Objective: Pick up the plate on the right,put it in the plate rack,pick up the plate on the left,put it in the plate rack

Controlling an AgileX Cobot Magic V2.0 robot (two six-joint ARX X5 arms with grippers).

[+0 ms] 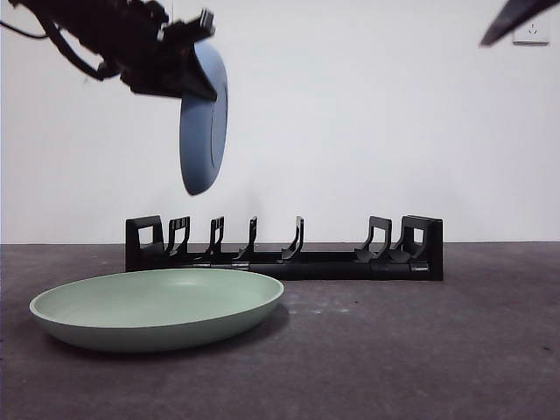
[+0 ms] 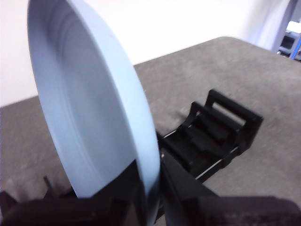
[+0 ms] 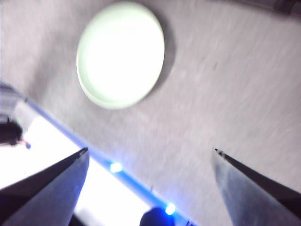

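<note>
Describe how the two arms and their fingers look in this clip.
The left gripper is blocky and black, with a thin black cable looping behind it. The right gripper has two flat, pointed, dark grey fingers; in the front view it is only a dark tip.

The front view looks level across the table (image 1: 420,350) from low and near. The left wrist view sits close above the plate rack (image 2: 211,136), which the front view shares; the right wrist view looks down from high onto the green plate (image 3: 120,54), also in front.

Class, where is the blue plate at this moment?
The blue plate hangs on edge in the air, gripped at its rim by the left gripper, above the left end of the plate rack and behind the green plate.
</note>
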